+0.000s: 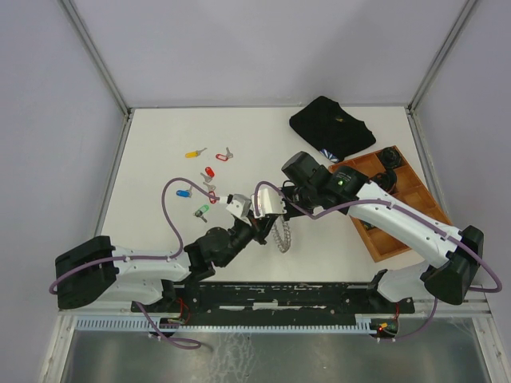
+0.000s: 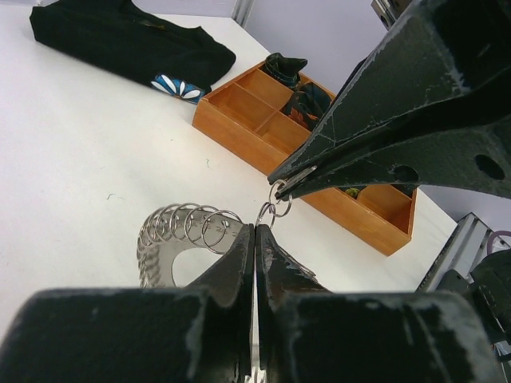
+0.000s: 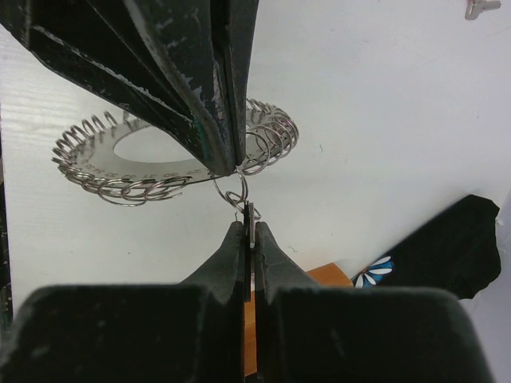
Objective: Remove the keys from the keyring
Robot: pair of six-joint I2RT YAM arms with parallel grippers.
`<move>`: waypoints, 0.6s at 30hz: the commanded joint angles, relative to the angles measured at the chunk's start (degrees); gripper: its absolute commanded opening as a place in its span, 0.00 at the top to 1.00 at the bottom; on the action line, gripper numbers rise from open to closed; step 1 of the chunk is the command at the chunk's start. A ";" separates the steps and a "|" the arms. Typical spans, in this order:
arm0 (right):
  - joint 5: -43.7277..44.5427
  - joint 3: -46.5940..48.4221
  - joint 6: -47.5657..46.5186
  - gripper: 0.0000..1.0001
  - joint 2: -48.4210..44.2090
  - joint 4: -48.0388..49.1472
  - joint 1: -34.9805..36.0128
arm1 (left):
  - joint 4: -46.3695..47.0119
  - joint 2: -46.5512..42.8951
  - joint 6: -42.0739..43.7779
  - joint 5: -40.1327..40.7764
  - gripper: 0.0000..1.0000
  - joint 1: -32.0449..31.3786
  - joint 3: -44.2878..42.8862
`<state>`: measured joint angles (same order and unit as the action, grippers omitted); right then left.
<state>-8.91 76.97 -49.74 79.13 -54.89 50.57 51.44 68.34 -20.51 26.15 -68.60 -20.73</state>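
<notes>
White table [image 1: 160,144] lies open to my left; black shirt [image 1: 331,126] and wooden tray [image 2: 239,132] crowd its right edge. Mid-table, my left gripper [image 2: 255,231] is clamped on the keyring [image 3: 120,167] rim, my right gripper [image 3: 249,227] on a small split ring [image 3: 236,196] there. Loose keys [image 1: 210,171] lie well left.

Silver keyring [image 3: 96,166], orange tray [image 2: 239,132], black cloth [image 2: 120,40] with blue-white flower.

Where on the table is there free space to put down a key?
Bare table lies between the left edge and the keys, and in the far middle between keys and shirt. Crowded: the centre, where the left gripper and right gripper meet at the keyring, and the right, with the tray.
</notes>
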 commanded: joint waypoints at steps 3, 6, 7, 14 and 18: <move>-0.40 0.01 0.00 1.00 -2.13 1.73 -0.13 | 2.09 -2.86 1.00 -0.44 0.80 0.42 0.12; -0.61 -0.02 -0.16 1.00 -2.08 1.55 -0.13 | 1.38 -5.10 0.92 -0.44 0.69 0.42 1.24; -0.64 -0.03 -0.23 1.00 -2.02 1.47 -0.12 | 1.18 -5.93 0.96 -0.44 0.66 0.40 1.77; -1.98 0.20 -1.26 1.00 -1.90 0.52 -0.14 | 3.98 -12.38 4.42 -2.20 0.57 0.49 8.17; -2.64 0.29 -2.15 1.00 -1.88 -0.22 -0.14 | 7.56 -15.14 10.38 -7.00 0.51 0.56 11.57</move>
<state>-9.80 76.69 -50.68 79.11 -55.37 50.57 52.99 55.61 -17.76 23.51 -68.23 -11.44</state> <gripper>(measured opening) 0.027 0.455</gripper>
